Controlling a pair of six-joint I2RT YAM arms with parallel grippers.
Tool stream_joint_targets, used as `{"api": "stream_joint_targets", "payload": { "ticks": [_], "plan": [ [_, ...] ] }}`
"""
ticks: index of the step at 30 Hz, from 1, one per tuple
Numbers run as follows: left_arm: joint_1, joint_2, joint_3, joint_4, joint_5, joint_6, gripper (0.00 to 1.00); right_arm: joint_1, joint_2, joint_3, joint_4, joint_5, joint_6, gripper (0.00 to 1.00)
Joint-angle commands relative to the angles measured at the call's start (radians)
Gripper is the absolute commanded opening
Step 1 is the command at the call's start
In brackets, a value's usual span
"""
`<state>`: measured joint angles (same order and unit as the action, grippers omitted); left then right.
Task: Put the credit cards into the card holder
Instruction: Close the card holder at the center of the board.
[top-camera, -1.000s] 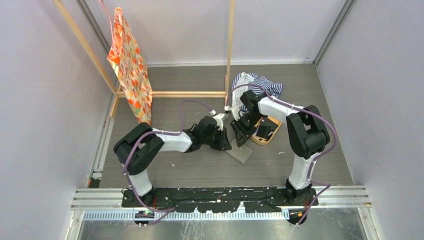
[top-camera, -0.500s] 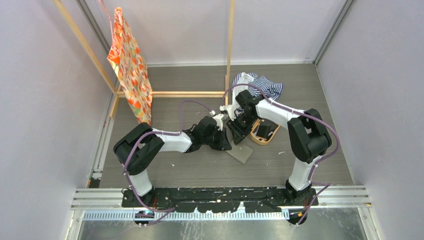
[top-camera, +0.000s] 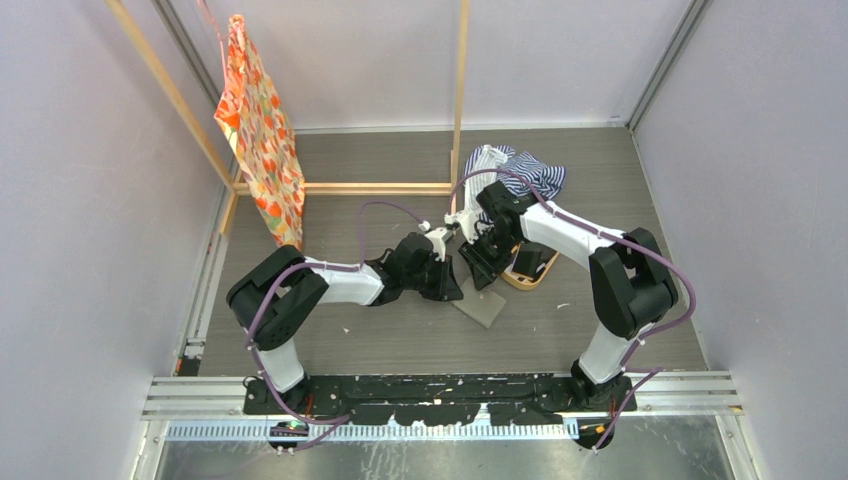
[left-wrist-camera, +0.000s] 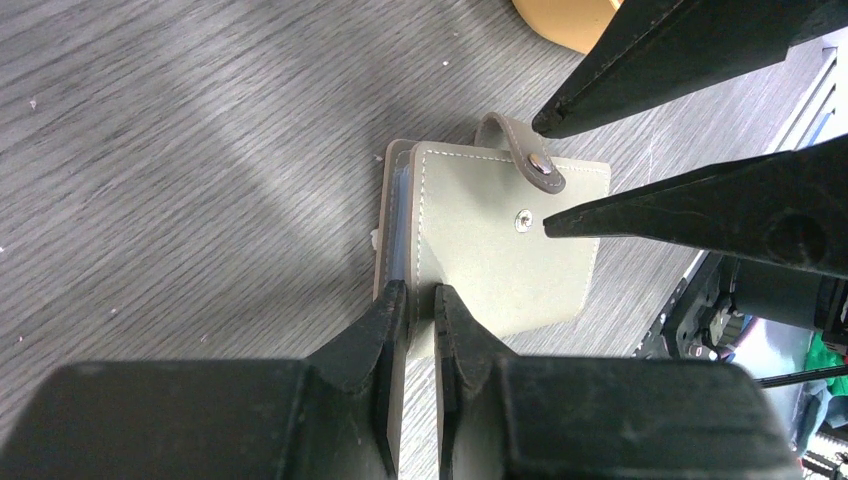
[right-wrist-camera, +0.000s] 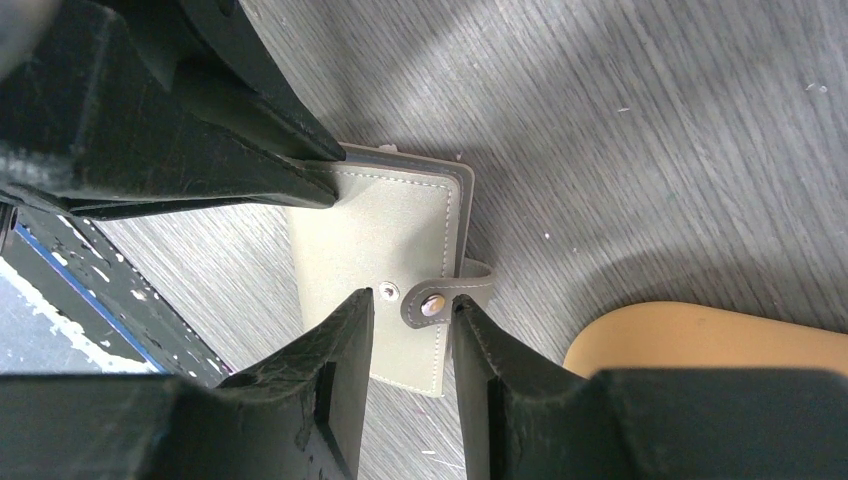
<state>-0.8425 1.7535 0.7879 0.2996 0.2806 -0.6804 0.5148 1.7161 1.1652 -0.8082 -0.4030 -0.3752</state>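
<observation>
The grey-taupe card holder (left-wrist-camera: 500, 240) lies folded on the table, also in the top view (top-camera: 482, 306). My left gripper (left-wrist-camera: 415, 295) is shut on the near edge of its top cover. A thin pale-blue edge of credit cards (left-wrist-camera: 396, 228) shows between the covers. My right gripper (right-wrist-camera: 413, 305) stands open just above the wallet (right-wrist-camera: 385, 225). Its fingertips straddle the closing tab (right-wrist-camera: 440, 298) and the metal snap. The tab is unsnapped and curls up. A black card (top-camera: 530, 262) lies in the orange-tan tray (top-camera: 521, 282).
A striped cloth (top-camera: 520, 170) is bunched behind the right arm. A wooden frame (top-camera: 375, 187) with a patterned orange bag (top-camera: 262, 125) stands at the back left. The tray's rim (right-wrist-camera: 710, 340) lies just right of my right gripper.
The right arm's elbow has swung to the right, and its gripper has turned slightly over the wallet. The left arm has held still, keeping its grip.
</observation>
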Motion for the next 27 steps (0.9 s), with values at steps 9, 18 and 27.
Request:
{"api": "stream_joint_targets", "payload": {
  "ticks": [9, 18, 27],
  "plan": [
    [-0.004, 0.000, -0.020, -0.045, -0.020, -0.007, 0.11, 0.023, -0.005, -0.009, -0.017, 0.033, -0.028, 0.38],
    [-0.004, -0.006, -0.027, -0.045, -0.023, -0.005, 0.11, 0.023, 0.017, -0.007, -0.035, 0.047, -0.043, 0.34],
    [-0.004, -0.014, -0.052, -0.013, -0.030, -0.010, 0.11, -0.033, -0.001, -0.003, -0.038, -0.048, -0.007, 0.36]
  ]
}}
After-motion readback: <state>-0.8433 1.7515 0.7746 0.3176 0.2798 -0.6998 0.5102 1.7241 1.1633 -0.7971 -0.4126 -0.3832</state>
